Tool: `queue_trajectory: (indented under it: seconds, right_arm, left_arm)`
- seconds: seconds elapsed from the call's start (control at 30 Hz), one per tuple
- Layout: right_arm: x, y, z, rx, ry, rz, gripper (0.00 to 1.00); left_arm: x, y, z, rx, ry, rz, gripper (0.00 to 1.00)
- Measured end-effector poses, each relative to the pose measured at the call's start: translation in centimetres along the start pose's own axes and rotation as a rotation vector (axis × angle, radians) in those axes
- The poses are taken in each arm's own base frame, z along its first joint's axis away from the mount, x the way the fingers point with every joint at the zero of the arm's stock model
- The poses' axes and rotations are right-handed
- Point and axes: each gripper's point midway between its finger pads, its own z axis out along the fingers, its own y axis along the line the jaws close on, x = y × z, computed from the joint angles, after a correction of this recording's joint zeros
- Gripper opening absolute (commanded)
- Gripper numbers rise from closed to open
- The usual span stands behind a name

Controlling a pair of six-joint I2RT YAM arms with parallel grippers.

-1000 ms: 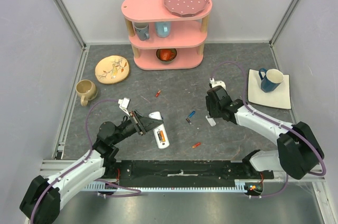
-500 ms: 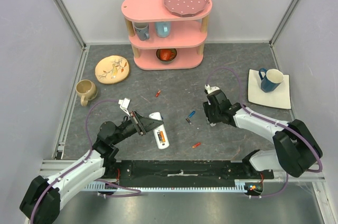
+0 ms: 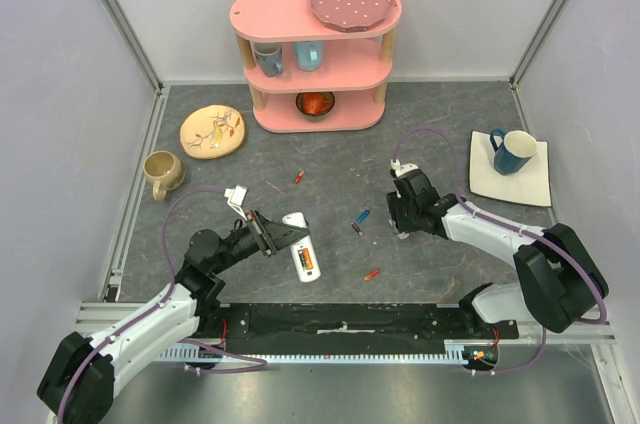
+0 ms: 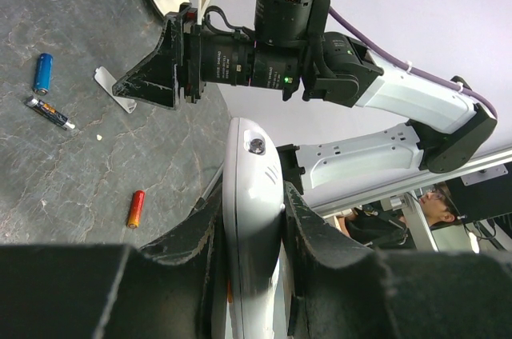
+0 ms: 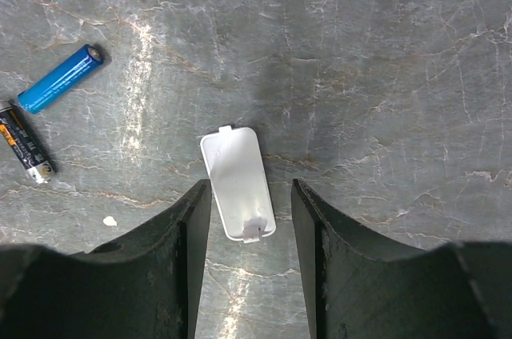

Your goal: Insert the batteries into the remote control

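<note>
1. The left end effector (image 4: 251,231) pinches the remote (image 4: 250,171), left of centre.
2. The right end effector (image 5: 250,189), parted and empty, hovers over a white cover (image 5: 232,165).
3. The blue battery (image 5: 61,77) and dark battery (image 5: 26,151) lie just left of it, long axes slanted. The right arm is nearer.

Soft, even light from above fills the sharp top view. The dark grey stone-patterned counter (image 3: 350,159) carries only short, faint shadows, the deepest under the pink three-tier shelf (image 3: 316,109). From the right wrist, a pale streak of glare runs down the counter near the blue cylindrical battery (image 5: 61,77), and the right hand (image 5: 250,191) shows its black fingers (image 5: 180,275) blurred. From the left wrist, the slim white plastic remote control (image 4: 252,195) gleams, and the near foreground is out of focus.
</note>
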Motion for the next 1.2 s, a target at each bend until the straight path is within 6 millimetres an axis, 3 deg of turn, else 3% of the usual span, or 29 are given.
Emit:
queue_trajectory:
  seconds: [0.67, 1.0, 1.13, 1.2]
  right_arm:
    - [0.4, -0.4, 0.7, -0.001, 0.026, 0.018, 0.51]
    - [0.2, 0.2, 0.9, -0.028, 0.018, 0.021, 0.26]
    - [0.2, 0.3, 0.8, -0.039, 0.019, 0.024, 0.24]
    - [0.1, 0.5, 0.9, -0.047, 0.018, 0.025, 0.3]
  left_arm:
    - [0.0, 0.1, 0.0, -0.005, 0.002, -0.002, 0.02]
    - [0.0, 0.2, 0.0, -0.006, 0.002, -0.003, 0.02]
    - [0.0, 0.2, 0.0, -0.006, 0.002, -0.003, 0.02]
    - [0.0, 0.2, 0.0, -0.006, 0.002, -0.003, 0.02]
